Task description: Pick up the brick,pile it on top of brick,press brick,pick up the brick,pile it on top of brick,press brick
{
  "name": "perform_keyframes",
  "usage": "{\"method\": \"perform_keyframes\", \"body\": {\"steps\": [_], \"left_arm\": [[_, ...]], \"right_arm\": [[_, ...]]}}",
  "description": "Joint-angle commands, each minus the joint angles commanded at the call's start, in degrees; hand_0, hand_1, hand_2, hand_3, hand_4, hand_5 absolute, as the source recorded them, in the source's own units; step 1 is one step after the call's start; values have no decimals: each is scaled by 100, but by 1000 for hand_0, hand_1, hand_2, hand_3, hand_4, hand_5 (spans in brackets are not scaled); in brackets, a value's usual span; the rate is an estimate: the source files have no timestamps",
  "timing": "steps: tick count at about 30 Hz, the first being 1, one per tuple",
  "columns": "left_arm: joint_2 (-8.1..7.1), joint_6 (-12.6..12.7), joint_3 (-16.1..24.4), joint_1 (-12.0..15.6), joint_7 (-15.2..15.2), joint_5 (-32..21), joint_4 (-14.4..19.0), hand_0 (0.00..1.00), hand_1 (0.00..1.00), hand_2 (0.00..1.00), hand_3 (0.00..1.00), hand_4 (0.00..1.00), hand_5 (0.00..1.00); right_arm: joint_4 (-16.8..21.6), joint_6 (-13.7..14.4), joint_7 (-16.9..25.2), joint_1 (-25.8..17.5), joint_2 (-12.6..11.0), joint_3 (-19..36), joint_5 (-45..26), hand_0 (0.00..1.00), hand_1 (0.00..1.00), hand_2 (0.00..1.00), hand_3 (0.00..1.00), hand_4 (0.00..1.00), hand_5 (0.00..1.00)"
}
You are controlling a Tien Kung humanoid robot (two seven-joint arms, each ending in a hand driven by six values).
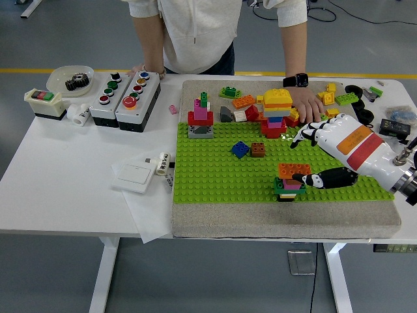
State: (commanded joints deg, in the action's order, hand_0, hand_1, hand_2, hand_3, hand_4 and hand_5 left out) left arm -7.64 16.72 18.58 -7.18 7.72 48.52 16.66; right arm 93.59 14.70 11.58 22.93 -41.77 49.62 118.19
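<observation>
The right hand [329,147] hangs open, empty, just right of the orange brick [293,171] capping the small stack; light, rigid, best pinched across its sides.

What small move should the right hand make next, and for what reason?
Probably lift clear and reach for a loose brick, such as the blue brick. The right hand is open beside the small stack, its thumb at the orange brick already on top, holding nothing.

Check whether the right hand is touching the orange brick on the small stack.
Cannot tell. In the head view the right hand has its black thumb tip beside the orange brick, with no plain gap or contact visible.
</observation>
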Motion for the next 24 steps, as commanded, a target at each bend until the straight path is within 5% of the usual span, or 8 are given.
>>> {"method": "perform_keyframes", "body": {"steps": [1, 24], "left_arm": [[1, 1, 1, 2, 1, 3, 0, 699, 665, 748, 654, 754, 647], [12, -23, 107, 33, 48, 178, -3, 700, 665, 753, 654, 753, 646]], "right_arm": [[-8, 11, 34, -25, -2, 14, 6, 706, 681, 734, 599, 815, 550], [-435, 17, 194, -225, 91, -112, 260, 764, 699, 744, 627, 828, 572]]}}
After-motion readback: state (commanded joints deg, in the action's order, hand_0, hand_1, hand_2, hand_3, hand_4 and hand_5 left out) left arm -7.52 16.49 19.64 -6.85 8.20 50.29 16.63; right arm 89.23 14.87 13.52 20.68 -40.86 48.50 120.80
